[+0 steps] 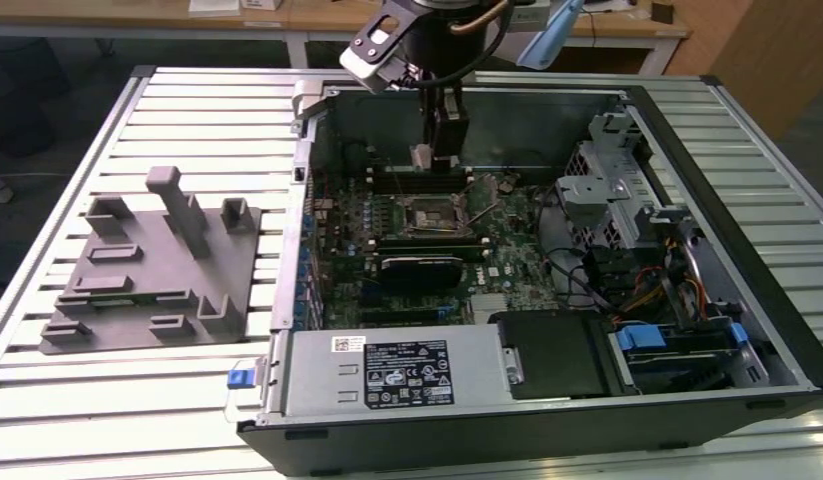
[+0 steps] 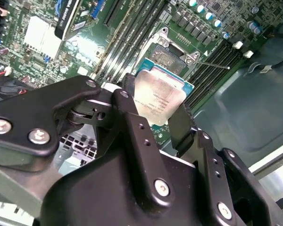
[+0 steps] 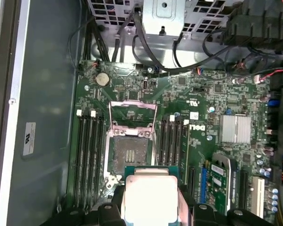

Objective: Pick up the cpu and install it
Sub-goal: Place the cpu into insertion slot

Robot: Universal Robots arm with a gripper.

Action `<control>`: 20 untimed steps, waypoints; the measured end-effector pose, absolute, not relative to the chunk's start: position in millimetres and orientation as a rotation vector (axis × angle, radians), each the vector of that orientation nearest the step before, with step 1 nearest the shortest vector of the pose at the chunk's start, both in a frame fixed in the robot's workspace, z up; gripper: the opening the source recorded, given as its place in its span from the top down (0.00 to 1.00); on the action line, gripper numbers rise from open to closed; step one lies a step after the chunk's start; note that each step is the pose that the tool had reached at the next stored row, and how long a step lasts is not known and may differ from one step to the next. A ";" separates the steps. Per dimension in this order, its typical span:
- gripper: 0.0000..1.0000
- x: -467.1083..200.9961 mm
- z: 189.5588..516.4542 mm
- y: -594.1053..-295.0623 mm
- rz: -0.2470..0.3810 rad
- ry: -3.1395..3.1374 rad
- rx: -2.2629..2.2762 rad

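Cpu [image 3: 148, 195], one, clamped in gripper [image 2: 155, 110], near one open socket [image 3: 130, 153]

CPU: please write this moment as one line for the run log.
gripper: shut on cpu | cpu: over motherboard, near socket, not seated | socket: open, empty

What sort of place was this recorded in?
Probably a robotics lab or workshop bench: an opened computer case lies on a slatted metal table, a grey fixture plate beside it, and the gripper holds the cpu over the motherboard.
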State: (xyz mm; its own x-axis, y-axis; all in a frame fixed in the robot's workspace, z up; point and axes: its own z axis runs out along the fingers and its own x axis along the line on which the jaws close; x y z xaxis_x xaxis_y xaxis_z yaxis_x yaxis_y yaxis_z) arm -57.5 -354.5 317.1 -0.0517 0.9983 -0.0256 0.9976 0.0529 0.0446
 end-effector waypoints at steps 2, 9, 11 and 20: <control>0.47 -56.4 314.2 -353.8 0.024 2.244 2.130; 0.47 -54.9 308.5 -352.6 0.044 2.245 2.148; 0.47 -54.8 306.0 -351.7 0.044 2.236 2.157; 0.47 -51.8 296.8 -348.6 0.044 2.238 2.155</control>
State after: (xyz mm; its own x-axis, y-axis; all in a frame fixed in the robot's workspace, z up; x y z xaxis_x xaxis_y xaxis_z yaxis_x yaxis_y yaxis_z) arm -51.8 -348.6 296.8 -0.0373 0.9993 -0.0052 0.9983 0.0375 0.0443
